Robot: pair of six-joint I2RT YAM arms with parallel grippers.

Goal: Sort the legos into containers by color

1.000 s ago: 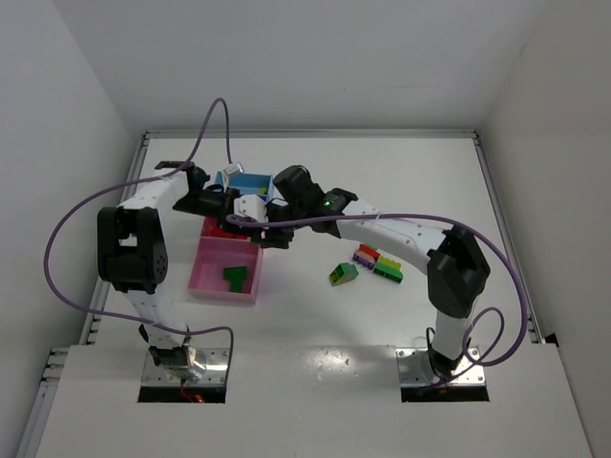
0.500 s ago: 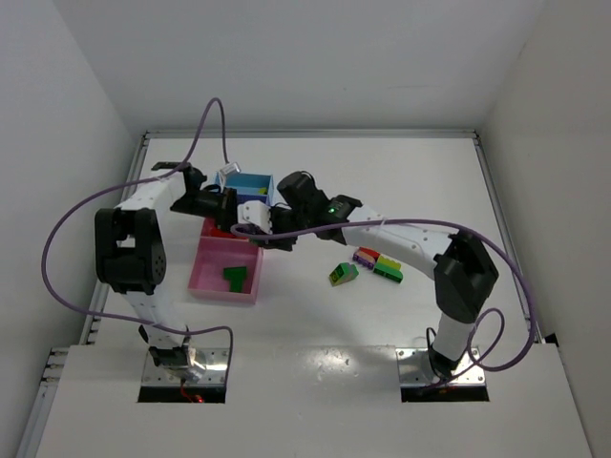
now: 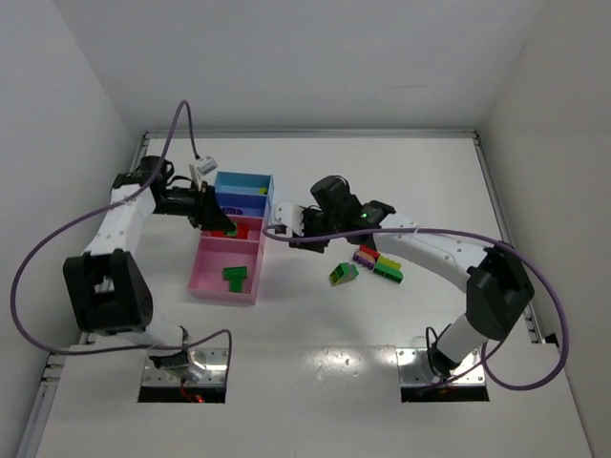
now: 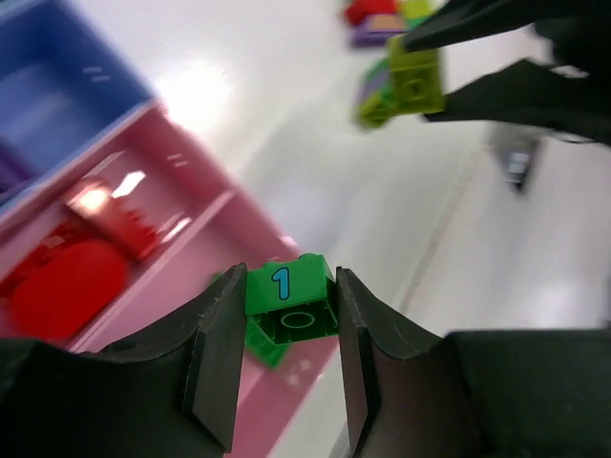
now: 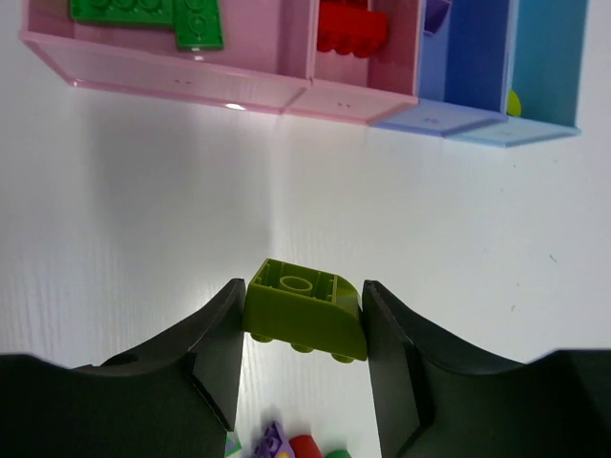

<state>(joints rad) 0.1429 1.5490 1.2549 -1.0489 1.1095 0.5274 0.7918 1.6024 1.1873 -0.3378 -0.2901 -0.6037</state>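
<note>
On my far left, the left gripper (image 4: pixel 286 320) is pinching a green brick (image 4: pixel 289 303) printed with a 1. One finger lies flat on each side wall and the brick sits right at the fingertips. It appears to hang over the large pink compartment (image 3: pixel 205 279), where other green pieces (image 3: pixel 234 277) already lie. In the wrist view that compartment's floor shows just behind the held brick and spreads toward 9 o'clock. I judge this brick to be light, rigid and slick, so the flat walls are the right place to hold it, and it should drop cleanly when let go.

Moving back along the tray, the smaller pink compartment holds a red brick (image 5: pixel 351 29). After it come the blue compartment (image 5: pixel 468 67) and the light-blue compartment (image 5: pixel 546 57), which shows a speck of lime at its edge.

Further right, the right gripper (image 5: pixel 304 320) is clamped on a lime sloped brick (image 5: pixel 305 318), with its fingers on the two end faces, over the bare table (image 5: pixel 143 191). The light-blue compartment lies at 10 o'clock from it in the overhead view. I reckon the curved top would give poor purchase, so the end faces are the ones to trust. A small, hard piece like this may bounce if released from high up.

At 4 o'clock from that gripper in the overhead view, the loose legos (image 3: pixel 374 262) sit on the table, some of them joined.
</note>
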